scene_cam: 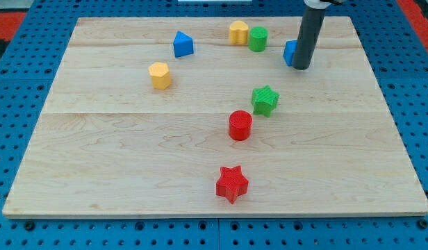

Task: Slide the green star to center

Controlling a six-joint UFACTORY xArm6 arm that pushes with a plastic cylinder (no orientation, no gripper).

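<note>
The arm carries no pincer; my tip (pixel 301 68) touches the blue block (pixel 290 53), up and right of the green star (pixel 265 100) on the worktop (pixel 130 160).

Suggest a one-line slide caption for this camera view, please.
My tip moves beside a blue block, up and right of the green star near the board's center.

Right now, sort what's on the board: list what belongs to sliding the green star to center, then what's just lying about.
Job:
green star
my tip, toward the view's top right of the star

Lying about:
red cylinder
red star
green cylinder
yellow blocks
blue blocks
</note>
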